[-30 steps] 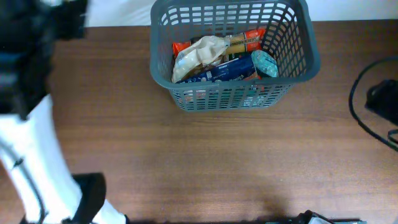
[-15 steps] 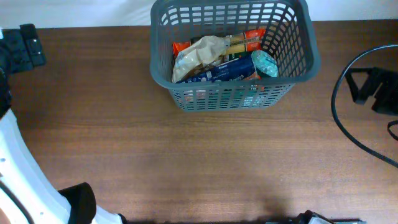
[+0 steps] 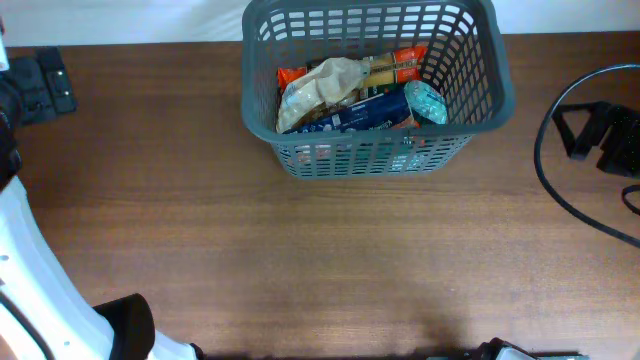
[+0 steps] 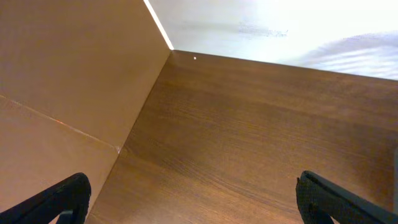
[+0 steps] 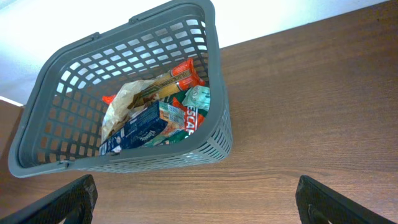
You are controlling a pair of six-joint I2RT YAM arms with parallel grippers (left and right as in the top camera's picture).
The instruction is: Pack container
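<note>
"Which step are they on, would you say?"

"The end of it, I reckon. The container point(image 3: 372, 156) stands on the table point(image 3: 300, 260) with a blue packet point(image 3: 350, 115), a pale crumpled bag point(image 3: 320, 85), an orange packet point(image 3: 402, 62) and a teal pack point(image 3: 425, 100) inside. I can't see any packet lying outside the container."

"And the arms?"

"The left gripper point(image 4: 199, 205) is well off to the container's left, over bare wood. Its fingers are spread wide and hold nothing. The right gripper point(image 5: 196, 202) is well off to the container's right, looking back at it, also spread wide and empty."

"So what's next?"

"If something is waiting out of view, one arm has to go and fetch it, then carry it over the container's rim and let go above the pile. Otherwise I'd call it packed."
</note>
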